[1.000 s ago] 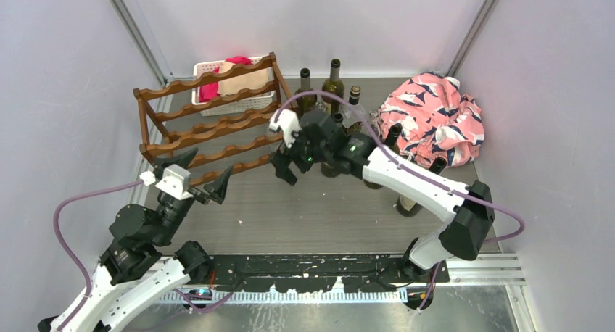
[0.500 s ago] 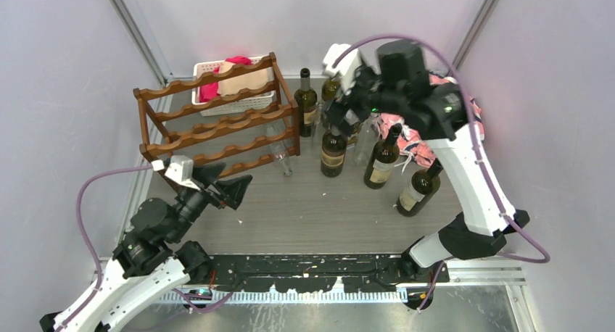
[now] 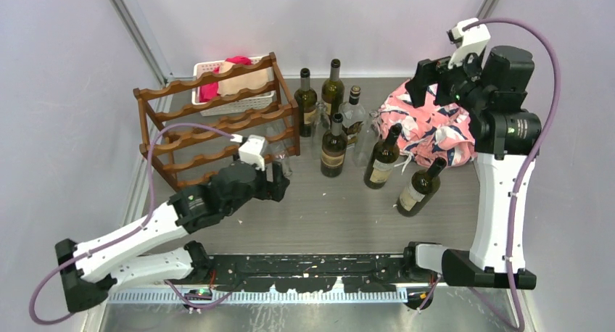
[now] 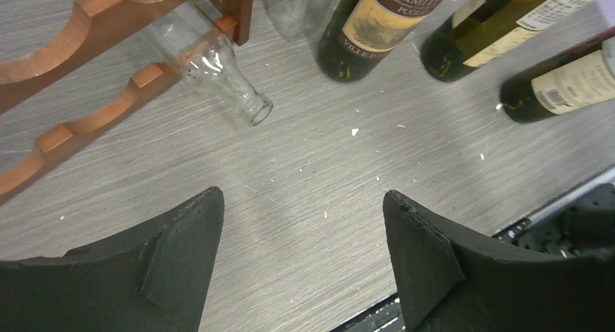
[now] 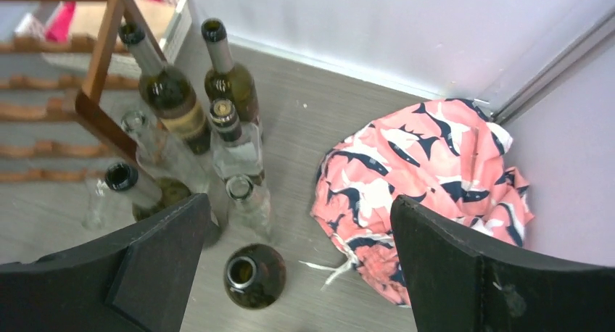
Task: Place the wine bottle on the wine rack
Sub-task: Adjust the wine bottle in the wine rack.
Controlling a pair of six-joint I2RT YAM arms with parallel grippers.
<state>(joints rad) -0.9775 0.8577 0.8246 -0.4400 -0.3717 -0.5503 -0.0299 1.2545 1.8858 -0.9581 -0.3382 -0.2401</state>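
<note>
left jaws spread over bare table beside wine rack | right jaws spread, high above bottles

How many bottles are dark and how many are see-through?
Dark glass wine bottles: 5
Clear glass bottles: 4, one of them lying low in the dark reddish-brown wooden rack
Total: 9 bottles
</note>
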